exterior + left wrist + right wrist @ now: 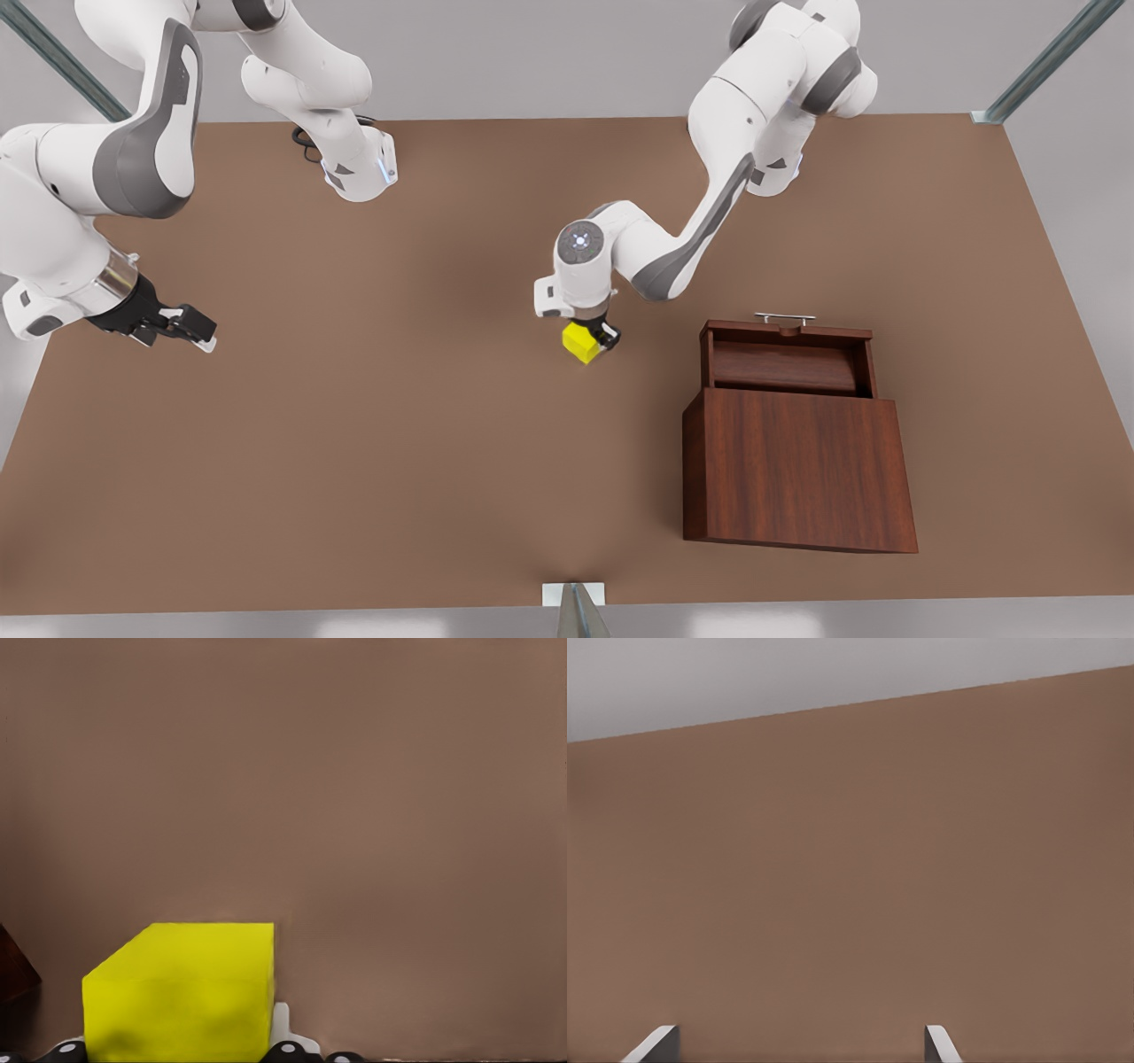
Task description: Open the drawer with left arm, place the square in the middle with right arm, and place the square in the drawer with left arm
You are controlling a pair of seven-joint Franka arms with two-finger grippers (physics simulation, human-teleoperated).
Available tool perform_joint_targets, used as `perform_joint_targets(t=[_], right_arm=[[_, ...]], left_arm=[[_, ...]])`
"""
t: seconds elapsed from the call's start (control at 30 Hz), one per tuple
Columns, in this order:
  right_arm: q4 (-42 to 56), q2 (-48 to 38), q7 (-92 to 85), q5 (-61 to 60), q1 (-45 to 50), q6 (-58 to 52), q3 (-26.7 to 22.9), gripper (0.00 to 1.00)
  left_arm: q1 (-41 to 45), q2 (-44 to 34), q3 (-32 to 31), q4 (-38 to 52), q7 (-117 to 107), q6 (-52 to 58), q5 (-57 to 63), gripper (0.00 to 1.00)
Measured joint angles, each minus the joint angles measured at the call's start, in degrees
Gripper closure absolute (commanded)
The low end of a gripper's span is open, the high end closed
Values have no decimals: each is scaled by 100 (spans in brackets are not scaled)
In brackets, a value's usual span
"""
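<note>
Front view, centre of the frame: the left gripper [595,339] points down at the table [372,461] and is clamped on the square [580,341], its black fingers [608,335] pressed to the cube's side. The yellow cube sits at the table's middle, just beside and to the left of the cabinet [797,465]. Whether the cube rests on the wood or is lifted a little cannot be told. The left arm [709,204] reaches in from the upper right of the frame.

From the left wrist camera, the square [182,992] fills the lower left, cut off by the bottom edge. Parts of the gripper's black and white fingertips [288,1049] peep out along that edge, on either side of the cube. A dark brown corner of the cabinet [13,970] shows at the left edge.

At the right of the front view, the drawer [784,354] is pulled out from the cabinet toward the back of the table. Its inside is shadowed and open to view. The silver handle [784,316] sits on the far side.

At the left of the front view, the right gripper [190,330] hangs above the table, well apart from the cube. The right arm [97,177] waits there, and its upper part is cut off by the frame. From the right wrist camera, two pale fingertips [651,1045] stand wide apart over bare table [850,886], holding nothing.
</note>
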State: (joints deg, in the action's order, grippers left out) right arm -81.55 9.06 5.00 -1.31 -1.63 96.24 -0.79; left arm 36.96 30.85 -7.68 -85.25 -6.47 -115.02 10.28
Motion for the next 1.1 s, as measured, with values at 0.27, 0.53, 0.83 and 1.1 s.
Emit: perform_joint_targets(t=[0.27,0.53,0.83,1.1], right_arm=[[8,0,1,8,-4,-1,0,0],[-1,0,0,-1,9,0,0,0],[-1,94,-8,41,12,-9,8,0],[60,97,10,8,-38,-9,0,0]], left_arm=[[6,-929,1751,-76,3324,1425,-1048,29],[5,-814,3173,-106,5950,1646,-1363,29],[-242,-685,3211,-106,7397,1761,-1452,29],[-429,-386,3220,-106,8009,2015,-1517,19]])
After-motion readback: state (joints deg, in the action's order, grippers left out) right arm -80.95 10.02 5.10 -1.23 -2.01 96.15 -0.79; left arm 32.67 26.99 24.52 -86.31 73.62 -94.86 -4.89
